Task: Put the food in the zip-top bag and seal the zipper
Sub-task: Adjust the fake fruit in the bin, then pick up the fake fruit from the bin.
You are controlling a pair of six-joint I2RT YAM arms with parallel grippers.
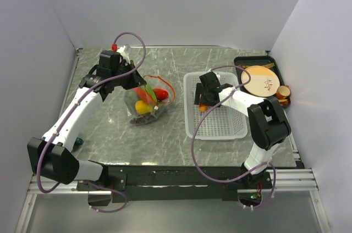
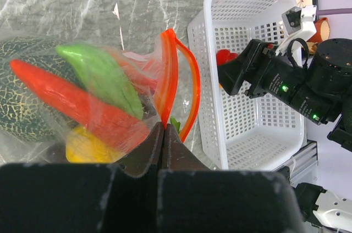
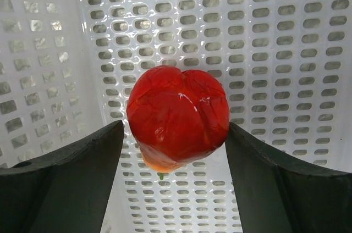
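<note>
The left gripper (image 2: 163,134) was clenched on the clear film of the zip-top bag (image 1: 132,113), just beside its orange-red zipper (image 2: 175,73). The bag lay on the desk (image 1: 110,134) holding a green piece (image 2: 102,73), a red piece (image 2: 60,93), a yellow piece (image 2: 88,145) and the dark green round fruit (image 2: 22,106). Inside the white basket (image 3: 275,35), the right gripper (image 3: 175,126) flanked the tomato (image 3: 179,115) without squeezing it.
</note>
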